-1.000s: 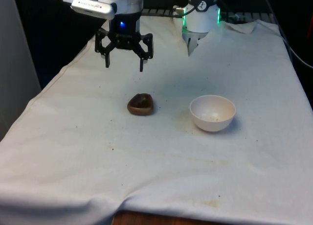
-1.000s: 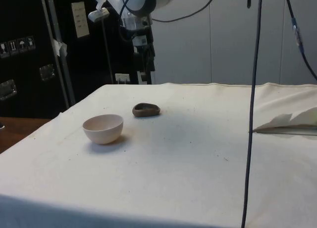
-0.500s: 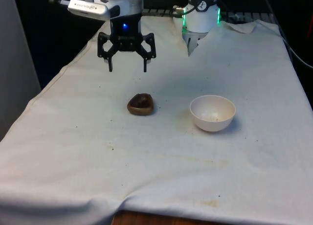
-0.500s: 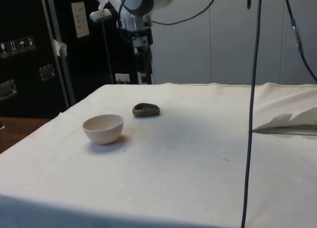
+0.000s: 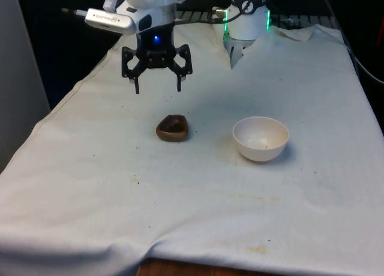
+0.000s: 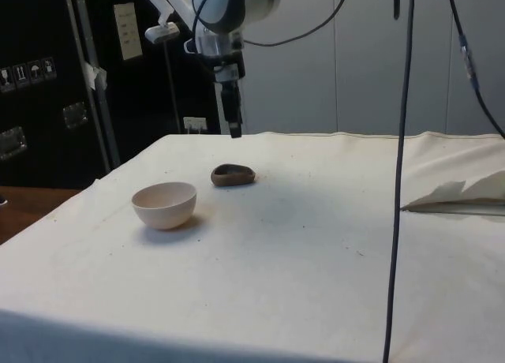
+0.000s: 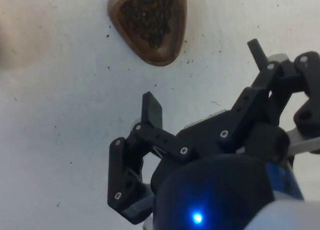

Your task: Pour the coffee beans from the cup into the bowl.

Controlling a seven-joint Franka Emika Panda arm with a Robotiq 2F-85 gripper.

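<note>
1. Gripper (image 5: 157, 84): mine, black, two fingers spread wide, nothing between them. It hangs in the air above the cloth (image 5: 198, 186), on the robot's side of the cup and well clear of it; in the side view (image 6: 233, 128) the fingertips point straight down.
2. Cup (image 5: 172, 128): brown, low, rounded-triangular rim, standing upright on the cloth, dark coffee beans (image 7: 148, 15) inside. Untouched.
3. Bowl (image 5: 260, 138): white, upright on the cloth, near the cup on the front view's right, apart from it. A few specks lie on its floor; what they are I cannot tell.
4. Cloth: white, with small dark crumbs scattered around the cup.
</note>
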